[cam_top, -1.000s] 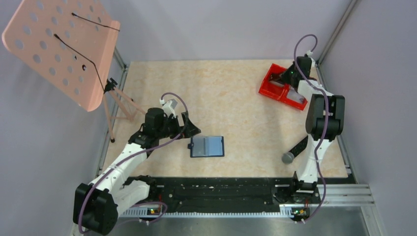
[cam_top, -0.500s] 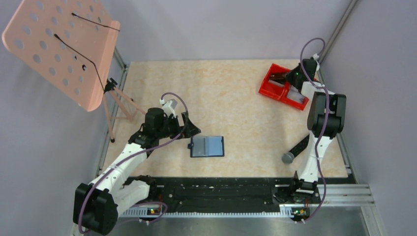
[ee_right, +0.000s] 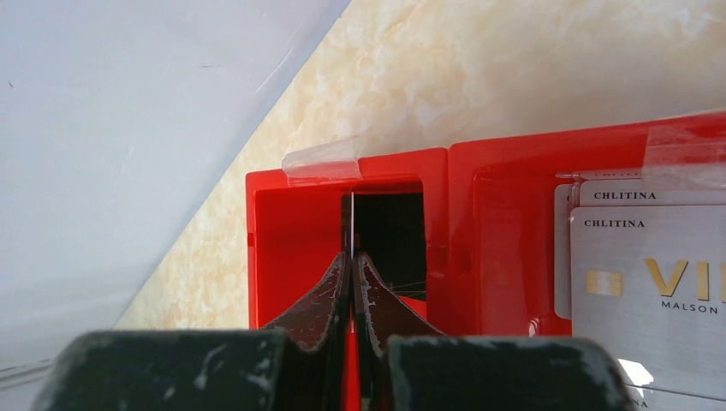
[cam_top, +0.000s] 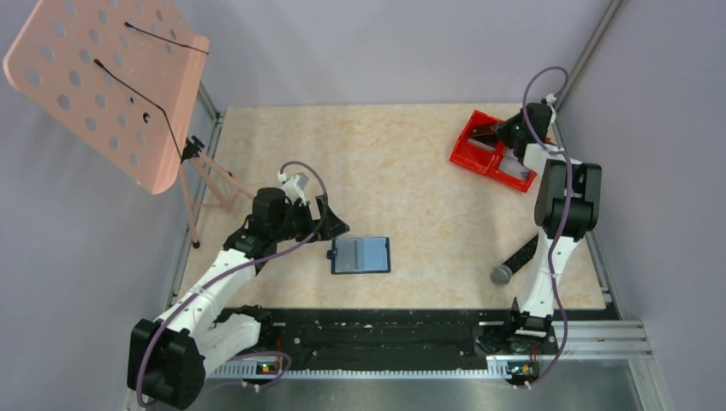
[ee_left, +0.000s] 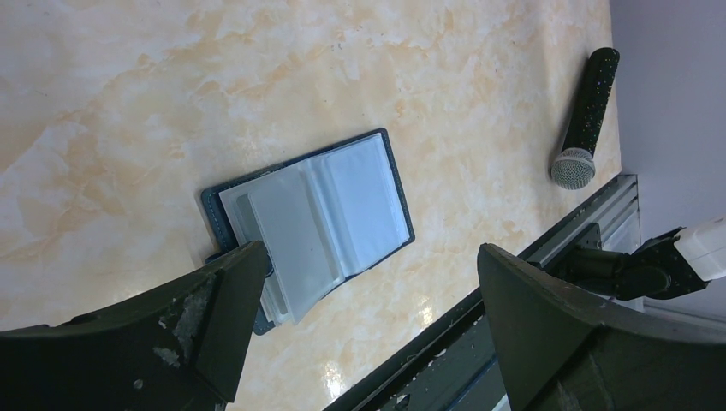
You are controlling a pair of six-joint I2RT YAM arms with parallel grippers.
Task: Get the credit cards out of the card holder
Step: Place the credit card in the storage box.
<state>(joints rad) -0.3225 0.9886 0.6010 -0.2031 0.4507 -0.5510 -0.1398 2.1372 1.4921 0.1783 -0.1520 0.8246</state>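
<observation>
The card holder (cam_top: 361, 255) lies open on the table, navy outside with pale inner pockets; it also shows in the left wrist view (ee_left: 317, 223). My left gripper (cam_top: 332, 224) is open and empty, just left of it (ee_left: 370, 265). My right gripper (cam_top: 499, 133) is over the red bin (cam_top: 467, 154), shut on a thin card seen edge-on (ee_right: 352, 224) above the bin's left compartment (ee_right: 291, 231). A dark card face (ee_right: 389, 231) shows beside that edge. Pale grey credit cards (ee_right: 651, 274) lie in the right compartment.
A microphone (cam_top: 514, 261) with a grey ball head lies near the right arm's base; it also shows in the left wrist view (ee_left: 585, 111). A pink perforated stand (cam_top: 103, 86) rises at the far left. Walls enclose the table.
My right wrist has shifted a little to the right over the red bin, still holding the card. The left arm and the card holder have not moved.
</observation>
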